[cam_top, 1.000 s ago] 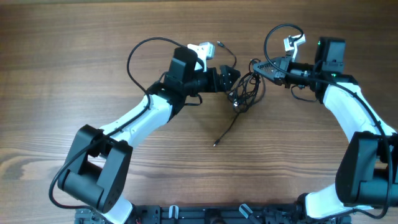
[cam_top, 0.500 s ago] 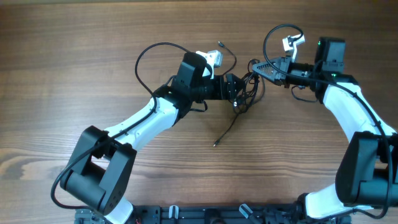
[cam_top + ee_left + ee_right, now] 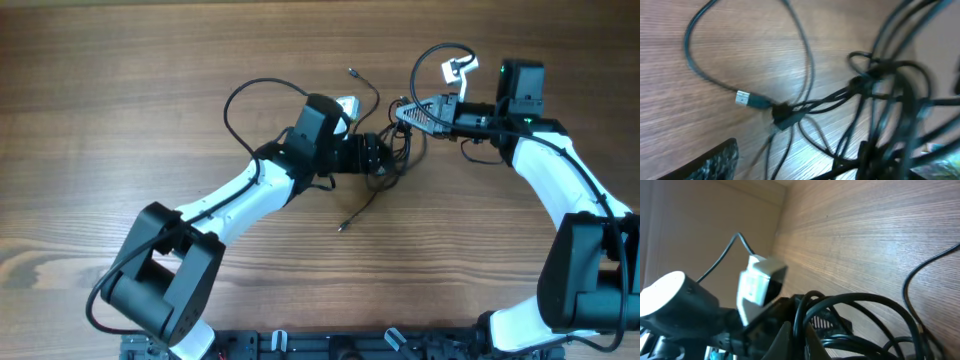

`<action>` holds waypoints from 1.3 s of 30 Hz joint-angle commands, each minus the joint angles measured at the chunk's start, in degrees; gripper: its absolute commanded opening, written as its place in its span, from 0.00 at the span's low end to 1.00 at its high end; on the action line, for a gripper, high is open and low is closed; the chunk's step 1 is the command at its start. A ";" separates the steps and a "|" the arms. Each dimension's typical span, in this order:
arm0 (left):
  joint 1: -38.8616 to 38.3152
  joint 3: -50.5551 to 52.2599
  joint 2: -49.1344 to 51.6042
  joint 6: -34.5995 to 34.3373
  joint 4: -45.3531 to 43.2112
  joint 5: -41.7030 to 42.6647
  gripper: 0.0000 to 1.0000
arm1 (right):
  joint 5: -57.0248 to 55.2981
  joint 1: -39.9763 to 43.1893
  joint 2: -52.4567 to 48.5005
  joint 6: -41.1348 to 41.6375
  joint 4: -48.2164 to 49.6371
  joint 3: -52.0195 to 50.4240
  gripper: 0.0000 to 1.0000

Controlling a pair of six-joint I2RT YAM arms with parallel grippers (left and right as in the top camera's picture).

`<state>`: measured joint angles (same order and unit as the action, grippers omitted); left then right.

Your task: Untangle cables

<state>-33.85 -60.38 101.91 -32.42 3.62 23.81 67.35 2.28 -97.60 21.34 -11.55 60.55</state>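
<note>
The cables (image 3: 398,150) hang in a dark knot above the wood surface (image 3: 120,100), between the two arms; one tail runs to a plug up top (image 3: 351,72), another trails down to a loose end (image 3: 341,228). The right gripper (image 3: 402,112) looks pinched onto the knot's upper loops. The left gripper (image 3: 378,158) is spread wide, pushed into the knot's left side; the strands are blurry up close.
</note>
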 commanded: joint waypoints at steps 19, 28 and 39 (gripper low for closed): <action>-1.92 -0.07 1.27 4.02 7.26 -11.69 0.04 | 12.31 10.40 1.46 18.88 25.53 0.83 0.91; 2.64 -0.07 1.16 -0.42 2.89 -1.99 0.04 | -2.91 -2.12 1.46 -0.63 1.46 0.83 0.33; 4.09 -0.07 1.16 2.21 -5.20 14.14 0.04 | -21.00 -9.09 1.42 -10.23 -1.09 0.83 0.50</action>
<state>-30.00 -60.36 103.20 -31.77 -1.13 34.81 53.67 -6.50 -97.36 13.67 -12.34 60.86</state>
